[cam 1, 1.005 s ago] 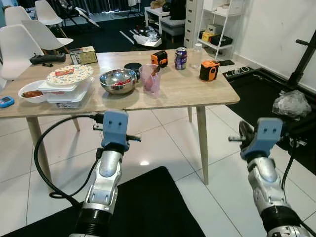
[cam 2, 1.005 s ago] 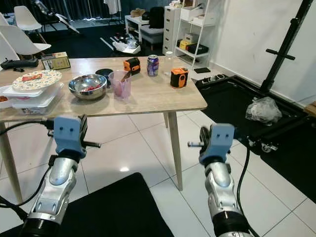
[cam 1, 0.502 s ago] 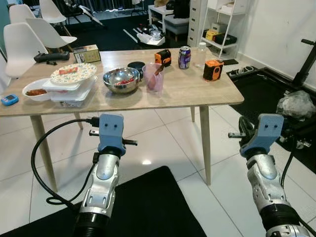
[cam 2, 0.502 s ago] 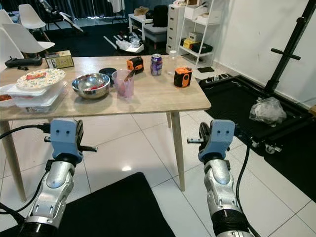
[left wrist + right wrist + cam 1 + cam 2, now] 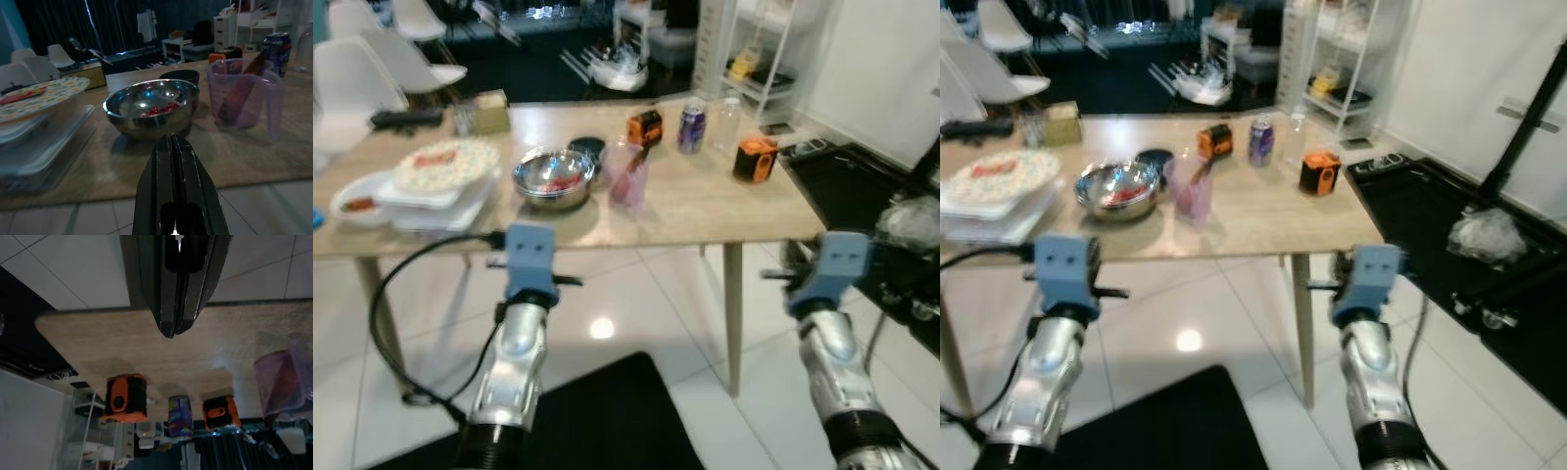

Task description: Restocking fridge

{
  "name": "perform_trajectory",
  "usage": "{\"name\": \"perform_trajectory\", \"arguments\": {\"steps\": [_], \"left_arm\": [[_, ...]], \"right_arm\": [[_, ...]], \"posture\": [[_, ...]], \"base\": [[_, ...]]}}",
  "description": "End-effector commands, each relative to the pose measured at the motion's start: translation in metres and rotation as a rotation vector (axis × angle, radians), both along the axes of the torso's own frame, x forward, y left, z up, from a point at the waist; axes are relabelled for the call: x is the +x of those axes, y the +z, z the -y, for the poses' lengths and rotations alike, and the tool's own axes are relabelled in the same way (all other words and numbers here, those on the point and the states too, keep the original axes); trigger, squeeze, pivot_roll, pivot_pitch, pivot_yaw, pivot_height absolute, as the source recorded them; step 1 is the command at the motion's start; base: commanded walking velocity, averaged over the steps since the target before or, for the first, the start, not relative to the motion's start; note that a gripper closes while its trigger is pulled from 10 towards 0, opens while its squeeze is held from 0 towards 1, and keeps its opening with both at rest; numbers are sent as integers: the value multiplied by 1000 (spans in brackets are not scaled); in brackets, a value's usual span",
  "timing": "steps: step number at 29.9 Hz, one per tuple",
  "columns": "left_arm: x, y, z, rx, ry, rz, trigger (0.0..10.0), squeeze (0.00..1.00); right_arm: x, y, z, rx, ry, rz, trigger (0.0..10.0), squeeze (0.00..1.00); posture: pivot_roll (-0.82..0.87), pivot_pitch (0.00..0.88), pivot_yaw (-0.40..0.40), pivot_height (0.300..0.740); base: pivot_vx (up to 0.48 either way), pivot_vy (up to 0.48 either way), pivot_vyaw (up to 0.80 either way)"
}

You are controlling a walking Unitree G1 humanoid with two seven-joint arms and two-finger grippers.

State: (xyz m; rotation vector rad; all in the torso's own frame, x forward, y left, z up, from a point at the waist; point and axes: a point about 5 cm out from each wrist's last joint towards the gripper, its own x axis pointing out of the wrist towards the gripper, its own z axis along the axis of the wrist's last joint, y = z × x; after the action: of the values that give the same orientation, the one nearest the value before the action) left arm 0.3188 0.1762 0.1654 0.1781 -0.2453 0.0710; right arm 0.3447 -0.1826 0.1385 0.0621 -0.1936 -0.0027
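The table (image 5: 705,211) carries one steel bowl (image 5: 549,178), one purple jug (image 5: 628,178), one soda can (image 5: 691,128), one clear bottle (image 5: 728,121) and two orange tape measures (image 5: 755,159) (head views are blurred). Left tool (image 5: 173,147) and right tool (image 5: 169,330) both have fingers pressed together, held short of the table edge over the white tile floor (image 5: 636,294).

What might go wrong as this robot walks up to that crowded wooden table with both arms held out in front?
Three things, I would guess. The left pincer, shut, points straight at the steel bowl near the table edge, and could shove it. The purple jug beside the bowl looks light and could tip. A black cable loops down from the left arm beside the table leg and might snag. The right pincer is shut too, so nothing can be grasped yet.
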Motion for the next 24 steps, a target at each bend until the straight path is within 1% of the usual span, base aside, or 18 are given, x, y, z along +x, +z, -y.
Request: {"name": "perform_trajectory", "arguments": {"steps": [1, 11, 16, 22, 24], "left_arm": [[0, -3, 2, 15, -8, -20, 10000, 0], [0, -3, 3, 10, -14, -24, 10000, 0], [-1, -2, 6, 20, -35, -21, 10000, 0], [-4, 0, 16, 66, -81, -5, 10000, 0], [-4, 0, 16, 66, -81, -5, 10000, 0]], "right_arm": [[-3, -4, 9, 0, -29, -17, 10000, 0], [-4, -5, 11, -3, -32, -27, 10000, 0], [-4, -5, 12, -5, -34, -31, 10000, 0], [-5, -7, 12, -6, -35, -39, 10000, 0], [-5, -7, 12, -6, -35, -39, 10000, 0]], "posture": [[-1, 51, -1, 740], [1, 50, 1, 740], [0, 49, 3, 740], [3, 48, 5, 740], [3, 48, 5, 740]], "base": [[480, 0, 0], [459, 0, 0], [0, 0, 0], [0, 0, 0], [0, 0, 0]]}}
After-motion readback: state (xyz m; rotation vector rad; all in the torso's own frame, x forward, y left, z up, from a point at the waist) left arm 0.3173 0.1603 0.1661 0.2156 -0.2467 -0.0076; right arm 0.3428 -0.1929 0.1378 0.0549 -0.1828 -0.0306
